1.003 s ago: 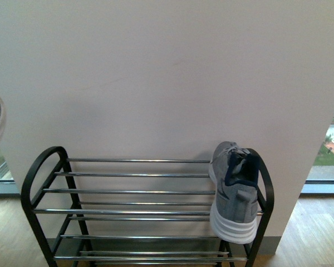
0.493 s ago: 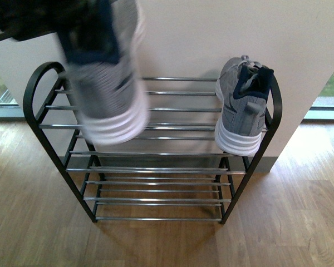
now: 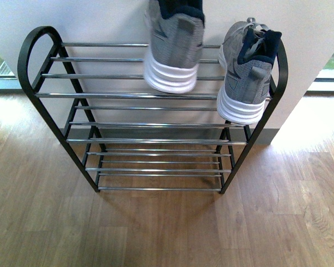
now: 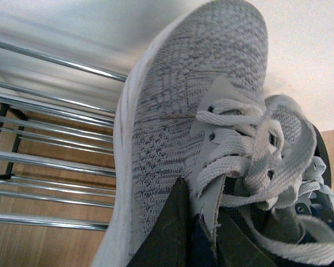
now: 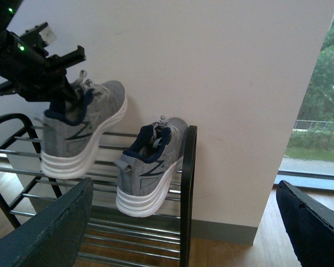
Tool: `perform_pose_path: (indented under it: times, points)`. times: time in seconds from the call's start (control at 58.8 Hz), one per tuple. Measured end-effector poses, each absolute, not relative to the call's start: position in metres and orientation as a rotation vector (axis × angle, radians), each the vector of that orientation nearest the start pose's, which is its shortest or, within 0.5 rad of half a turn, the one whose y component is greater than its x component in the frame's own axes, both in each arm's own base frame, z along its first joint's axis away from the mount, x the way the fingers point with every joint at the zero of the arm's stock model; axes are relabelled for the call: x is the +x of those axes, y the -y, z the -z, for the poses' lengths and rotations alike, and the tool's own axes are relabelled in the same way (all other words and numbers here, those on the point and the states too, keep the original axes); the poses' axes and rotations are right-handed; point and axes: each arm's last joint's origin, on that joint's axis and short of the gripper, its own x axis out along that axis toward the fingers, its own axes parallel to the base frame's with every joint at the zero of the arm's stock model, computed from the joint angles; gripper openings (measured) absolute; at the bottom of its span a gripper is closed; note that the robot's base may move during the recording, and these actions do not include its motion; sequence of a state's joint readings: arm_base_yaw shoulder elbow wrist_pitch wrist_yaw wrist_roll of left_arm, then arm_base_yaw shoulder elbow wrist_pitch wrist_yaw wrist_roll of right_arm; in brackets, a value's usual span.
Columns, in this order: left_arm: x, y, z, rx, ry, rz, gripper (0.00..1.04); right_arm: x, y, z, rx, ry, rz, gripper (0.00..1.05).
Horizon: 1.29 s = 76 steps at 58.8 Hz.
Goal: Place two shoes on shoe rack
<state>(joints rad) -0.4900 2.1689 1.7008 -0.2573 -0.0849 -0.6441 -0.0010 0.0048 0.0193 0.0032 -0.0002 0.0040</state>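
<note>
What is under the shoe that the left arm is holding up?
Under the held shoe, gripped by the left gripper, run the top bars of the shoe rack. The shoe covers their middle stretch, so whether the sole touches them cannot be seen.

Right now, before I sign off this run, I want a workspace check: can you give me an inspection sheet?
Surface: wooden floor; the shoe rack stands on it.
Job's things: placed shoe sits on the top tier at the rack's right end, heel toward the front camera. Held shoe hangs over the top tier beside it, apart from it; whether its sole touches the bars cannot be told.
Clutter: nothing seen.
Grippers: left gripper shut on the held shoe at its tongue and collar; right gripper open, empty.
Cables: nothing seen.
Surroundings: white wall behind the rack; window with greenery outside.
</note>
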Motion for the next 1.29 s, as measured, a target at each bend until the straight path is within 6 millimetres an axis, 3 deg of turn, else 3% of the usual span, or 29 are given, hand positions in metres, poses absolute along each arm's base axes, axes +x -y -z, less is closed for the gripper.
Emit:
perform_pose_path:
  times: [0.629, 0.952, 1.292]
  points:
    - [0.448, 0.249, -0.135, -0.345, -0.921, 0.179, 0.02, 0.097, 0.0, -0.17, 0.004, 0.018, 0.001, 0.95]
    - [0.454, 0.258, -0.143, -0.375, -0.891, 0.243, 0.02, 0.097, 0.0, -0.17, 0.004, 0.017, 0.001, 0.95]
    - [0.458, 0.258, -0.136, -0.437, -0.869, 0.251, 0.02, 0.097, 0.0, -0.17, 0.004, 0.017, 0.001, 0.95]
